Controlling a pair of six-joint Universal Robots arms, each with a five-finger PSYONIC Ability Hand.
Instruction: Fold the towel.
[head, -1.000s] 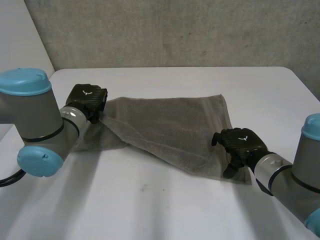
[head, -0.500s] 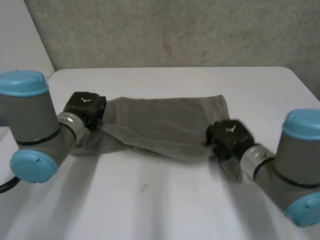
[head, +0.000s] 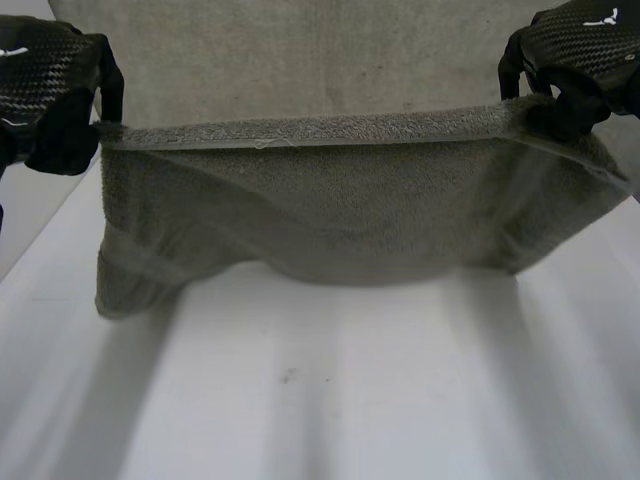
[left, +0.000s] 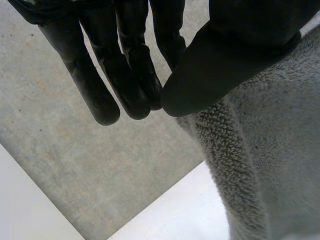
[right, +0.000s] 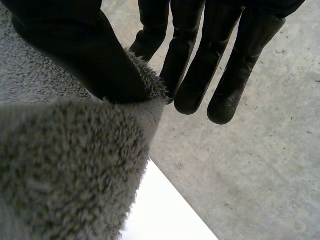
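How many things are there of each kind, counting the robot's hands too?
Grey towel: 1
Black hands: 2, the left hand and the right hand, each pinching a top corner of the towel
White table: 1
Total: 4

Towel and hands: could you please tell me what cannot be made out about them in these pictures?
1. Head view: the hanging towel hides the far part of the table.
2. Head view: the left hand and right hand, each pinching an upper corner, are cut off by the edges.
3. Head view: whether the towel's lowest corner touches the table cannot be told.
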